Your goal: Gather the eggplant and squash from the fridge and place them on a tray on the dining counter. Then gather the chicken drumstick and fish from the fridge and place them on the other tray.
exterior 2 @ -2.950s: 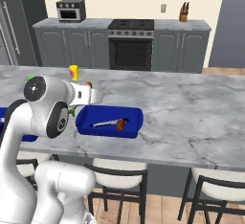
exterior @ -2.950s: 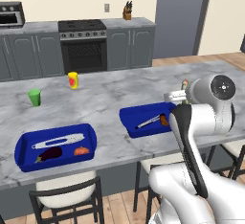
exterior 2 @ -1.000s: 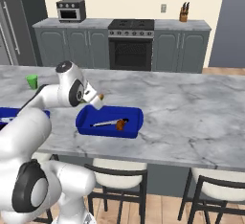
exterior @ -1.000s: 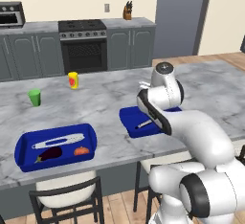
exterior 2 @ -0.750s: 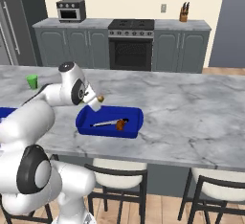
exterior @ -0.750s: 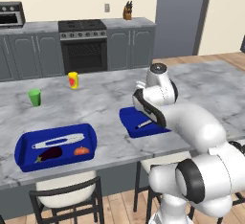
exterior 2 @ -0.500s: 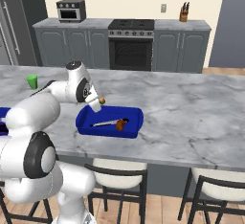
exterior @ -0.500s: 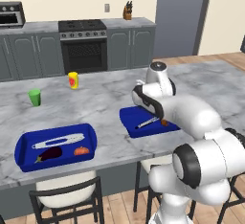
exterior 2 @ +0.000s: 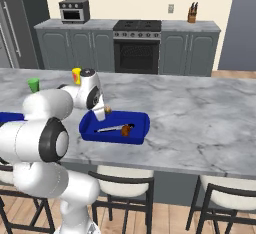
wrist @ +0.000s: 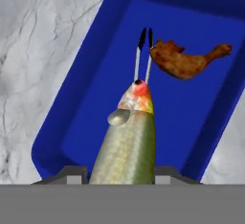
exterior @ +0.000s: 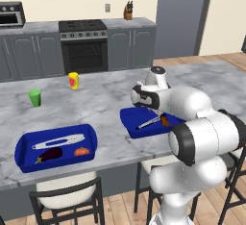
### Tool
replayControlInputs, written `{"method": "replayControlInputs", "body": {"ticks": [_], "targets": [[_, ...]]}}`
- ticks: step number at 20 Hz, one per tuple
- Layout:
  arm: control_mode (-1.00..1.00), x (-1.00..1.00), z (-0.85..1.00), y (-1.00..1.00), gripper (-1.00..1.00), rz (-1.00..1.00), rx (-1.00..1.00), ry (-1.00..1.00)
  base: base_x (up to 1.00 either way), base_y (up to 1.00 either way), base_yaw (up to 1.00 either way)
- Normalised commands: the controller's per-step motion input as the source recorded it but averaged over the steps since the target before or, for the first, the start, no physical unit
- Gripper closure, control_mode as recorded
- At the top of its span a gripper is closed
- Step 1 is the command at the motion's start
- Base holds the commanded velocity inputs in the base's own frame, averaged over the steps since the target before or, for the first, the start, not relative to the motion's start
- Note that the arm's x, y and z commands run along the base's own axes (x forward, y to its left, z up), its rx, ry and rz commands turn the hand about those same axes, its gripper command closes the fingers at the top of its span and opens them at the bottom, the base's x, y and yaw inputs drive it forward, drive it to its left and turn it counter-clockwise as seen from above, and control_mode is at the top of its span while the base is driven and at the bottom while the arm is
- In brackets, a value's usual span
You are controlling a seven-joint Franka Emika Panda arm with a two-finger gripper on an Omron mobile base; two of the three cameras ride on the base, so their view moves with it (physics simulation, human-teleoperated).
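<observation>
My gripper is shut on a silvery-green fish with a reddish head, which points down into a blue tray. In that tray lie a brown chicken drumstick and thin white tongs. From the right base view the gripper hangs over the left end of this tray, the fish head just above it. A second blue tray to the left holds a dark eggplant, an orange squash and white tongs.
A yellow cup and a green cup stand on the marble counter behind the trays. Dark stools line the counter's near edge. The stove and grey cabinets run along the far wall.
The hand with the fish has come down a little over the left end of the right tray, and the arm has folded closer in. The trays and their contents lie as before.
</observation>
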Motion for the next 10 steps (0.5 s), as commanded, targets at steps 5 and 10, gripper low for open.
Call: {"method": "replayControlInputs", "body": {"ticks": [5,10], "targets": [[-1.0,0.24,-0.59,0.11,1.0,-0.11,0.07,0.0,0.0,0.0,0.0],[-1.0,0.27,-0.38,0.0,1.0,-0.08,0.01,0.0,0.0,0.0,0.0]]}}
